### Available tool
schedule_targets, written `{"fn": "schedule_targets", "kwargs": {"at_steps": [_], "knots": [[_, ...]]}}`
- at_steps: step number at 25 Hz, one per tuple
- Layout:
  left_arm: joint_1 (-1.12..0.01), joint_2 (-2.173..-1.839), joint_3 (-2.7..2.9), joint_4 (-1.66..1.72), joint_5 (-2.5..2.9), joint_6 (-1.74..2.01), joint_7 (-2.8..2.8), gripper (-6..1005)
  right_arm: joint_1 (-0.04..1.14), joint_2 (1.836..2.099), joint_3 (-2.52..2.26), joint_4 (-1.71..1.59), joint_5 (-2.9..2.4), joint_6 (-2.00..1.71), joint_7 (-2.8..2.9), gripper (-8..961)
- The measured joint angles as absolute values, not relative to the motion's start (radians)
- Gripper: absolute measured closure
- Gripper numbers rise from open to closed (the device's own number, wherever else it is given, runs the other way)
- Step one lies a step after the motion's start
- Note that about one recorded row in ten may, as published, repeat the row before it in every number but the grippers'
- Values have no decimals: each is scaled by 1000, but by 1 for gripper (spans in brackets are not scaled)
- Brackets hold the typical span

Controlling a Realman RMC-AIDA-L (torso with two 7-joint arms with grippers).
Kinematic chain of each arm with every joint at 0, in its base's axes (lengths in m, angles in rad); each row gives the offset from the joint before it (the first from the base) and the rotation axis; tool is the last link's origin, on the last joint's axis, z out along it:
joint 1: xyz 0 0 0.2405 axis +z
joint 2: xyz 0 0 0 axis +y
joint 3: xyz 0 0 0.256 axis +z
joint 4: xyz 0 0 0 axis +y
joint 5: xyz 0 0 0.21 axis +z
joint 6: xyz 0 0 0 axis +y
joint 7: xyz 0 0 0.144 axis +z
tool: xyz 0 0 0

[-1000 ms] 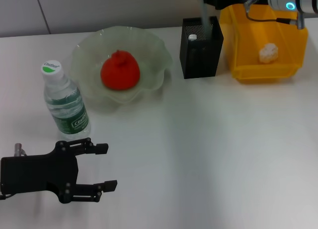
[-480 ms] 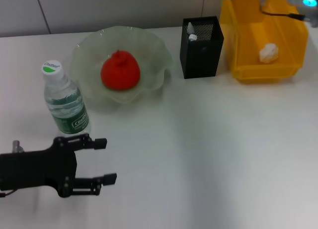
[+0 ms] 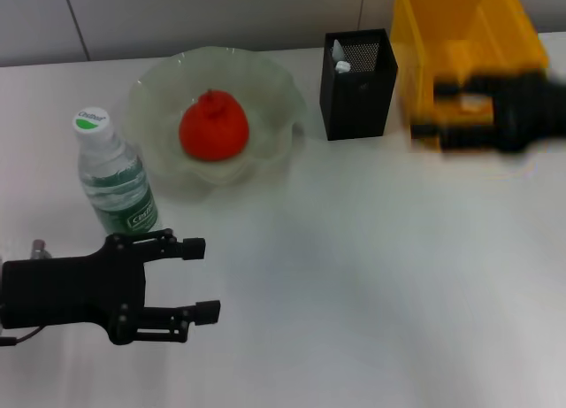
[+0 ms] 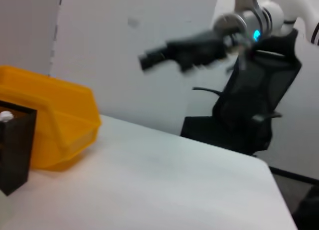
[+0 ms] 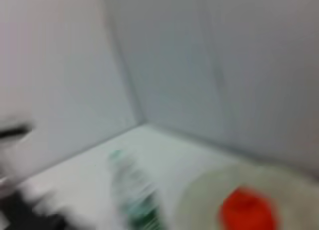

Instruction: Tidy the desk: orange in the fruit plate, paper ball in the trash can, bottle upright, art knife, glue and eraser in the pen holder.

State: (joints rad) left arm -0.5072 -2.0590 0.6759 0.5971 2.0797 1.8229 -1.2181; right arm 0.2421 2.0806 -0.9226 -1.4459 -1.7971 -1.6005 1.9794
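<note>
Tidied white bench (image 3: 354,275), both pincers empty.
Left pincer (image 3: 199,280) gapes wide near ribbed clear bottle (image 3: 113,173); right pincer (image 3: 442,113), blurred, parted before glossy yellow trash can (image 3: 460,36).

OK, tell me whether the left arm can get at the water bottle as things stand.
Probably yes. The left end effector hovers open above the table just in front of the upright water bottle, with nothing between them. The fruit plate stands close behind, so little room beyond it.

bare table (image 3: 354,266) centre, bottle (image 3: 115,182) left
</note>
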Motion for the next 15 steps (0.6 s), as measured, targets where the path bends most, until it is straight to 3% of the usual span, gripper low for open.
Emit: {"fn": "schedule_targets", "kwargs": {"at_steps": [6,15], "knots": [[-515,-2045,672,597,2079,1842,-1254,153,166,2085,-930,-1385,-1808,-1765,1814,203],[-512,-2018,681,595,2099,1851,-1305,154,206,2072,-890,-1196,-1953,-1804,1629,202]]}}
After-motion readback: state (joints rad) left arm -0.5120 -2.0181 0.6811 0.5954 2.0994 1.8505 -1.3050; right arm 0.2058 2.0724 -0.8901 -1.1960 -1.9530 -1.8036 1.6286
